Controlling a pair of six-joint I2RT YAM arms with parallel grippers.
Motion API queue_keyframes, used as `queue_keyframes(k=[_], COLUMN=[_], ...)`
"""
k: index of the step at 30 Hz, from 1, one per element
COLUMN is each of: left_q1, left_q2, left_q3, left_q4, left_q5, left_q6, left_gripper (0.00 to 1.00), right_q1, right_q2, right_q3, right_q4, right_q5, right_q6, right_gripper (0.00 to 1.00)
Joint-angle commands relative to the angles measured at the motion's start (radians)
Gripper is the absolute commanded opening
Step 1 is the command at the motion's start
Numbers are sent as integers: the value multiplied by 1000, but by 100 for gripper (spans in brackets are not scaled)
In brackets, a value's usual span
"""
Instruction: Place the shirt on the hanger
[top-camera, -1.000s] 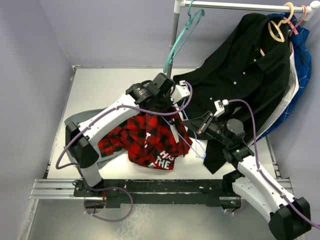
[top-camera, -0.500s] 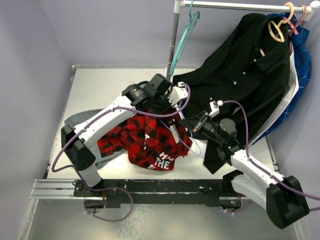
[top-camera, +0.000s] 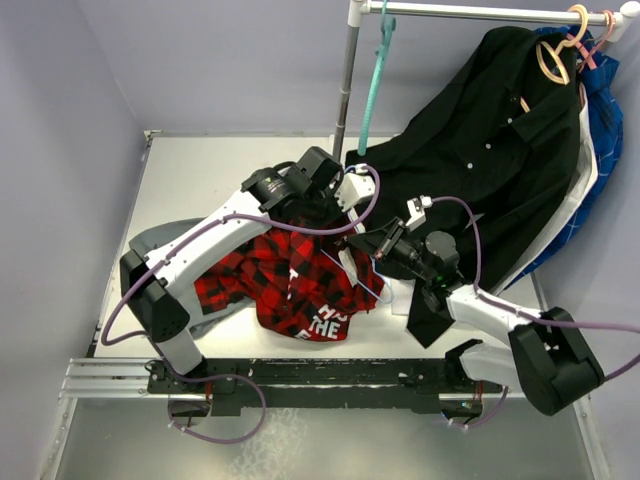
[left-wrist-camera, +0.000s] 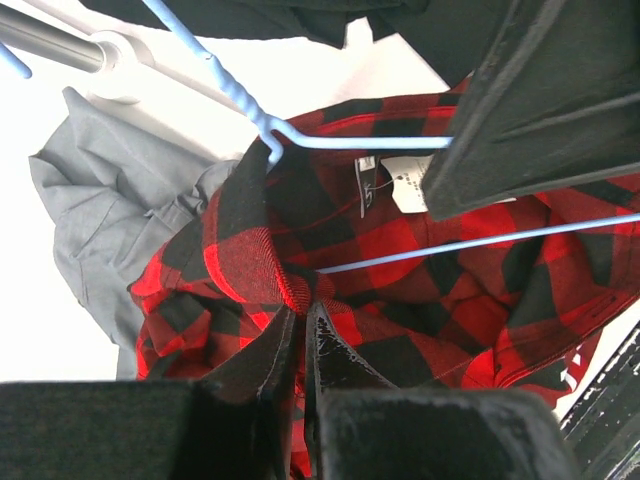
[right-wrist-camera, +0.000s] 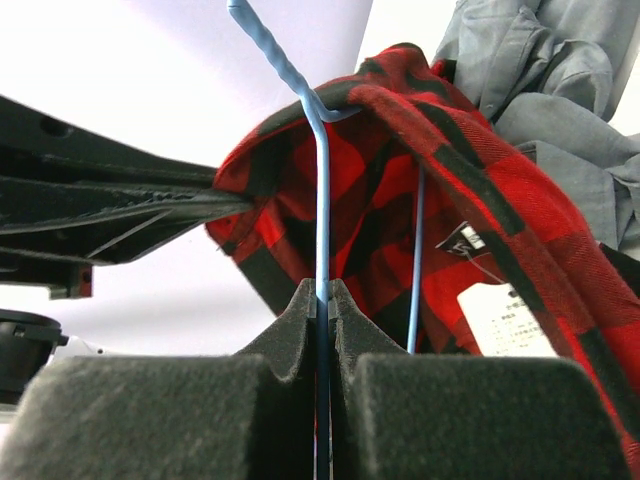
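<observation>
The right end effector (right-wrist-camera: 322, 300) is closed narrow on the hanger (right-wrist-camera: 322, 200), its foam pads (right-wrist-camera: 285, 335) meeting around one upright strand of the pale blue wire. Just past the pads, the wire climbs to its twisted neck, and the collar of the red-and-black plaid shirt (right-wrist-camera: 400, 190) is draped over the bend there. A white label (right-wrist-camera: 500, 318) hangs inside the fabric to the right of the pads.

The left end effector (left-wrist-camera: 303, 318) is pinched tight on a fold of the same shirt near its collar edge. Two strands of the hanger run separately just beyond its fingertips. Farther out on that side, a grey shirt (left-wrist-camera: 90, 210) lies crumpled against the plaid.

In the top view both end effectors sit close together over the upper edge of the plaid shirt, which is heaped on the bench (top-camera: 200, 180) with white letters showing on its near side. Well beyond them, a black shirt (top-camera: 490, 150) and a teal hanger (top-camera: 377, 80) hang from a metal rail (top-camera: 480, 12).
</observation>
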Motion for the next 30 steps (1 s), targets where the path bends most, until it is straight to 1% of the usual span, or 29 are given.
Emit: queue_keyframes(k=[1,4,9,10,11,12,14,15,16,17,18,19,20,21,22,23,26,30], left_q1=[4,4,5,4,4,5,5,14,36,86,161,285,384,459,506,532,548,549], left_q2=[-53,-56,-47,-40,-32,-26,-21,-38,-67,-108,-167,-229,-267,-265,-243,-217,-162,-156], left_q3=[15,12,4,3,3,1,3,0,-6,-22,-59,-141,-184,-186,-175,-168,-180,-244], left_q4=[6,6,17,16,14,10,-3,2,21,64,138,272,331,364,357,337,284,313], left_q5=[64,75,61,61,66,69,76,76,92,141,214,363,487,578,649,689,810,978], left_q6=[-23,-22,-19,-18,-16,-13,-2,14,39,67,88,100,106,119,145,178,352,512], left_gripper=[8,9,9,10,14,25,85,94,97,98,99,100,99,99,100,100,100,99], right_q1=[3,7,11,12,12,12,13,12,12,12,12,11,11,12,11,11,11,12], right_q2=[78,118,152,154,155,153,146,139,133,129,127,126,126,125,126,127,138,154], right_q3=[35,39,67,71,76,80,83,79,73,67,58,46,41,36,30,29,27,26], right_q4=[175,226,230,229,225,223,209,202,201,200,206,219,225,231,233,234,243,269], right_q5=[14,7,6,5,5,5,3,1,-2,-4,-6,-4,-3,-2,-3,-4,-6,-6], right_q6=[4,10,0,-4,-11,-19,-49,-60,-66,-69,-68,-69,-68,-69,-71,-72,-72,-65], right_gripper=[0,0,0,0,0,0,0,0,0,0,0,0,0,0,0,0,0,0])
